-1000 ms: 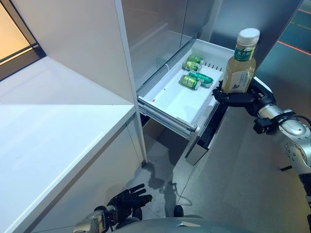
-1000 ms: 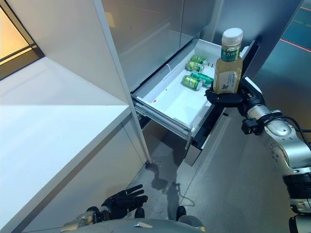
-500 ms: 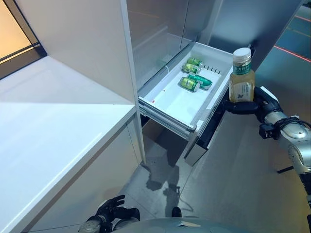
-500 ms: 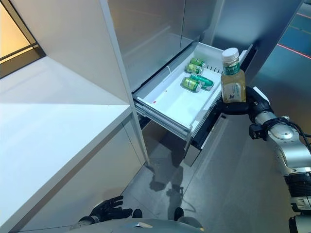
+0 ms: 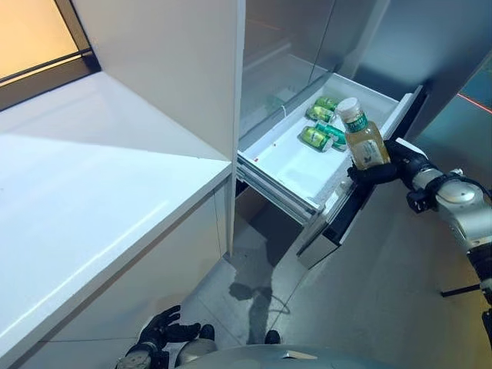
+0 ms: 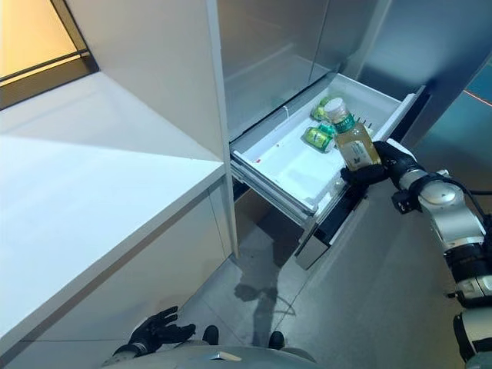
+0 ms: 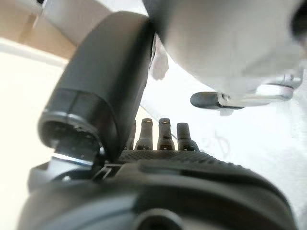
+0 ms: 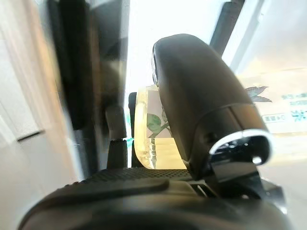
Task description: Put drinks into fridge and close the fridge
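Tea bottle held over the open fridge drawer

The right hand (image 5: pixel 384 165) grips the tilted bottle (image 5: pixel 361 142) above the drawer (image 5: pixel 296 165), near green cans (image 5: pixel 317 137); the left hand (image 5: pixel 157 332) hangs low, fingers relaxed.

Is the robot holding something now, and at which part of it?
The right robot hand holds a bottle by its lower body; the left robot hand holds nothing.

One bottle (image 5: pixel 361 143) of pale yellow drink — the only one. Green cans (image 5: pixel 316 137) in the open fridge drawer (image 5: pixel 290 165): four, it seems (they lie bunched together, partly behind the bottle). One drawer — pulled out.
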{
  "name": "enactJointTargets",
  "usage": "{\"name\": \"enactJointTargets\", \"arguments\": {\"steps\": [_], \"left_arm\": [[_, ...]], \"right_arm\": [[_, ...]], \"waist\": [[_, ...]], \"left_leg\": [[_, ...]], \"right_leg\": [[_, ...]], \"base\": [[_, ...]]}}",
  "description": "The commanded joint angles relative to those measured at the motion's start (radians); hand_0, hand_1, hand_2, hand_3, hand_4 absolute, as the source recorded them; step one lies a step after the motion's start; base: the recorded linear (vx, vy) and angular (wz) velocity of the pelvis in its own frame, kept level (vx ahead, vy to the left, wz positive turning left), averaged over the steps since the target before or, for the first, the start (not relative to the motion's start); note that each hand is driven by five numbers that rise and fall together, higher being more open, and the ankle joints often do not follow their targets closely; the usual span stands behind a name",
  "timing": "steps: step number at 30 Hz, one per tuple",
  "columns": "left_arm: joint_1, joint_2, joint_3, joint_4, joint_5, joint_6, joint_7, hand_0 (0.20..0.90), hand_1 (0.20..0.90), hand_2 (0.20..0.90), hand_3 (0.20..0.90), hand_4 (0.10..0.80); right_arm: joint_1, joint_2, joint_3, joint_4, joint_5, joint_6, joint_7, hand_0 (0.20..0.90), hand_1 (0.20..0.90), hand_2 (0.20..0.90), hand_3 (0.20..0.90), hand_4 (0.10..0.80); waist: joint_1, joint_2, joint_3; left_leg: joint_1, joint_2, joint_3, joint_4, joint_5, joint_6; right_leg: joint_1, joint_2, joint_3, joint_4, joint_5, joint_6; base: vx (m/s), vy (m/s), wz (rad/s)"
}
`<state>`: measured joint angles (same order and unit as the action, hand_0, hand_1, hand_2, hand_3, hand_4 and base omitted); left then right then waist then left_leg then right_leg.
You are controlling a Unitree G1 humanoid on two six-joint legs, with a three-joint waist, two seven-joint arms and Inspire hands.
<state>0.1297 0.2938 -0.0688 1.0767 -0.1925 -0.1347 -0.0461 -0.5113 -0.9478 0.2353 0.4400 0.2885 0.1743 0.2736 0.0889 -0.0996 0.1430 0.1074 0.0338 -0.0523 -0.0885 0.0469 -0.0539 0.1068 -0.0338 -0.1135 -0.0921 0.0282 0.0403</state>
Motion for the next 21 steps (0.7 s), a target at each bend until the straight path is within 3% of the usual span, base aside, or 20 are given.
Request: {"name": "enactJointTargets", "arguments": {"steps": [1, 9, 21], "left_arm": [[0.07, 0.094, -0.006, 0.072, 0.019, -0.009, 0.011, 0.9, 0.9, 0.9, 0.9, 0.8], [0.062, 0.136, 0.034, 0.071, 0.011, -0.021, 0.022, 0.9, 0.9, 0.9, 0.9, 0.8], [0.028, 0.177, 0.041, 0.073, -0.015, -0.009, 0.015, 0.9, 0.9, 0.9, 0.9, 0.8]], "right_arm": [[-0.289, -0.096, -0.024, -0.024, 0.021, -0.154, -0.025, 0.3, 0.3, 0.3, 0.2, 0.1], [-0.428, -0.09, 0.091, 0.078, 0.001, -0.129, -0.024, 0.3, 0.3, 0.3, 0.2, 0.1], [-0.541, -0.026, 0.217, 0.342, -0.02, 0.017, 0.001, 0.3, 0.3, 0.3, 0.2, 0.1]], "waist": [[0.06, -0.069, -0.043], [0.107, -0.094, 0.003], [0.161, -0.106, 0.062]], "left_leg": [[-0.028, -0.074, 0.018, 0.006, -0.051, 0.07], [-0.067, -0.069, -0.016, 0.013, -0.042, 0.07], [-0.105, -0.068, -0.053, 0.017, -0.026, 0.066]], "right_leg": [[-0.017, 0.043, -0.011, 0.013, 0.017, 0.01], [-0.042, 0.051, -0.028, 0.018, 0.022, 0.006], [-0.062, 0.051, -0.06, 0.023, 0.028, 0.0]], "base": [[0.028, -0.049, 0.11], [0.003, -0.039, 0.1], [-0.009, -0.023, 0.11]]}}
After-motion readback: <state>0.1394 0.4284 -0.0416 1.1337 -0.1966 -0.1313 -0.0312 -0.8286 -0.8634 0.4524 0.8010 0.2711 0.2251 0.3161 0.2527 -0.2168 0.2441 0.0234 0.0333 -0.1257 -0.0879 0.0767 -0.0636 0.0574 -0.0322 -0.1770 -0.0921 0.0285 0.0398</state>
